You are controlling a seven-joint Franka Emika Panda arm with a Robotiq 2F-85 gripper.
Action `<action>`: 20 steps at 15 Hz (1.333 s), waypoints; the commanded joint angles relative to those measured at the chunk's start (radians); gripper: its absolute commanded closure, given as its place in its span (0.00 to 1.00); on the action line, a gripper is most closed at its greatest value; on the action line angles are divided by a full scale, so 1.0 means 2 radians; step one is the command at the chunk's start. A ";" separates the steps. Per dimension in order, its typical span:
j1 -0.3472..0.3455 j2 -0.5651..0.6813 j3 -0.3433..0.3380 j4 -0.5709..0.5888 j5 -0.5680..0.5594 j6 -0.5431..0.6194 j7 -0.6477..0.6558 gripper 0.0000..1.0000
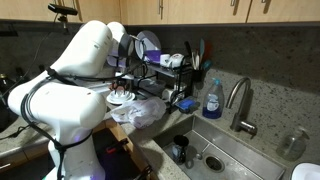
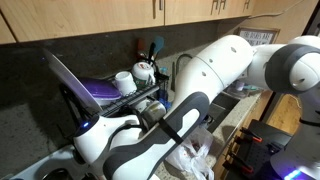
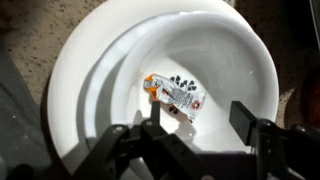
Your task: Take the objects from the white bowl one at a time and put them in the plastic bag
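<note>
bowl point(image 3: 230, 50): white, shallow, round and glossy, holding one small packet point(image 3: 178, 95) with orange and black print; hand point(image 3: 200, 118) hovers above, fingers apart, gripping nothing.

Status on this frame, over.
Gripper open, above white bowl. One small packet lying in bowl, not gripped. Nothing in the way.

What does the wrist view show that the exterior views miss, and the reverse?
Only the wrist view: a small white printed packet with an orange end lying inside the small round white bowl, with the gripper, jaws open, above it. Only the exterior views: the thin translucent plastic bag, the metal sink faucet, the blue soap bottle and the white robot arm. Shared: the bowl, though from outside its contents cannot be made out.
</note>
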 commanded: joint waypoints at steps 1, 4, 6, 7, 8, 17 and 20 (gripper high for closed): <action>-0.007 -0.046 -0.001 -0.064 -0.010 0.021 -0.003 0.29; -0.010 -0.055 0.002 -0.087 -0.011 0.032 -0.004 0.33; -0.012 -0.058 0.002 -0.098 -0.012 0.041 -0.004 0.33; -0.012 -0.059 0.003 -0.102 -0.012 0.047 -0.004 0.32; -0.012 -0.060 0.003 -0.105 -0.012 0.052 -0.003 0.32; -0.003 -0.065 -0.009 -0.123 -0.034 0.094 0.018 0.26; -0.004 -0.064 -0.009 -0.127 -0.042 0.099 0.018 0.30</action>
